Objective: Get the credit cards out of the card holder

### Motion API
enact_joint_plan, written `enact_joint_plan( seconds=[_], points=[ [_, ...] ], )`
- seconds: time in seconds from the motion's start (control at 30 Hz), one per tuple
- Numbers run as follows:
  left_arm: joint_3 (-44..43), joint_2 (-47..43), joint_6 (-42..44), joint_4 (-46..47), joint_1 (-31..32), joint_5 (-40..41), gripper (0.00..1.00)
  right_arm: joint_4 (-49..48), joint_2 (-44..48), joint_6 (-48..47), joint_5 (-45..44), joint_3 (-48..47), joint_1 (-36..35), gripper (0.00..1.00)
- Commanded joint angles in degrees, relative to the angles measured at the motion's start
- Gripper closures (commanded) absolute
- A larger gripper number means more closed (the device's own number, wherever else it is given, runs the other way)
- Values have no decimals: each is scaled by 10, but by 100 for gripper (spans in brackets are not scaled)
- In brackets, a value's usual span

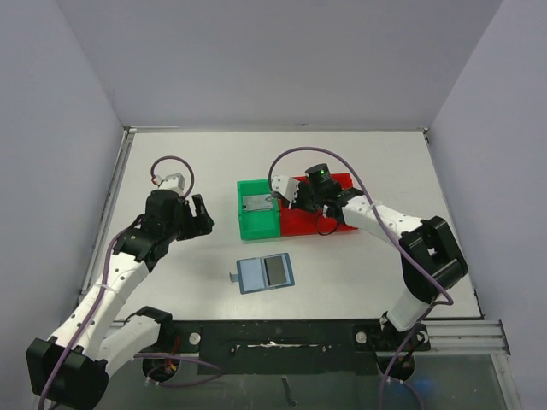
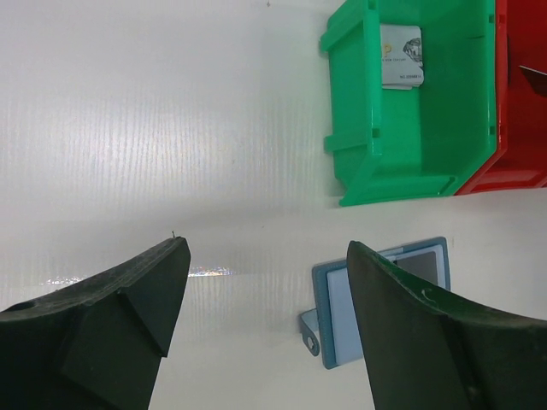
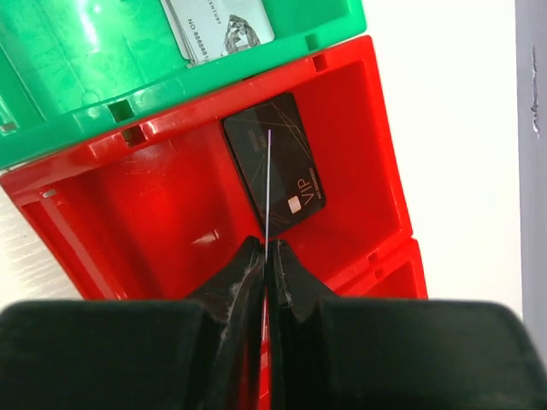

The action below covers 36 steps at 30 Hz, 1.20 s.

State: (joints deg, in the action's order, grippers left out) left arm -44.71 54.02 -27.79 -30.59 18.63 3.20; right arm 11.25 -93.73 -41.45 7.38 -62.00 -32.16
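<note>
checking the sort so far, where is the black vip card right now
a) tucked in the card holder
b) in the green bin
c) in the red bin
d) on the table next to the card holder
c, the right wrist view shows the black vip card lying flat on the floor of the red bin, while the green bin holds a silver card.

White links, black joints on left arm point(image 1: 102, 295) and right arm point(image 1: 385, 220). Purple cable point(image 1: 175, 160) loops at each wrist. Left gripper point(image 2: 267, 248): chunky black fingers point(image 2: 102, 333).
</note>
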Motion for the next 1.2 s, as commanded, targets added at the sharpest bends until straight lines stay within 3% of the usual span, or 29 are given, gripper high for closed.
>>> enact_joint_plan(
  seconds=[0.0, 0.33, 0.6, 0.87, 1.17],
  points=[
    [-2, -5, 9, 32, -4, 14, 27, -42, -22, -54, 23, -42, 6, 100],
    [-2, 3, 13, 34, -4, 1, 26, -104, -76, -107, 11, -55, 13, 100],
    [-2, 8, 13, 35, -4, -3, 26, -77, -133, -131, -15, -97, 7, 97],
    [-2, 13, 13, 36, -7, -6, 26, -73, -158, -139, -39, -102, 3, 87],
    [-2, 22, 14, 35, -8, -8, 26, -73, -155, -128, -34, -100, 3, 66]
  ],
)
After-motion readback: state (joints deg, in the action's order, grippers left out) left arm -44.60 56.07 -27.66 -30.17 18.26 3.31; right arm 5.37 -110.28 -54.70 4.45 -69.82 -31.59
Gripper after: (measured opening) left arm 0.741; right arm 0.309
